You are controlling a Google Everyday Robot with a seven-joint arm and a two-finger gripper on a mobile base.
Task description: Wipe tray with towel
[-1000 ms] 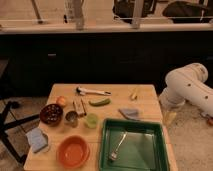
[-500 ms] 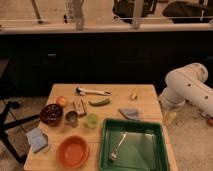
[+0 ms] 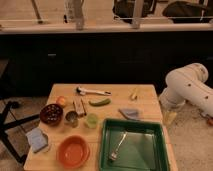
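One bulky white arm (image 3: 189,86) bends beside the table (image 3: 146,94), its gripper (image 3: 170,117) hanging spread wide, empty. A soft creased towel (image 3: 130,113) lies beside the rimmed green tray (image 3: 146,151).

You have one dark green rectangular plastic tray (image 3: 146,150), one small grey-blue cloth towel (image 3: 130,113), two bowls: round orange bowl (image 3: 73,151), round dark red bowl (image 3: 51,114). One gripper (image 3: 170,117) hangs just off the worktop's (image 3: 120,99) right edge.

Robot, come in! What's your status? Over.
Gripper open, off the right edge of the table. Towel on table behind tray, untouched. Fork lying in tray, in the way.
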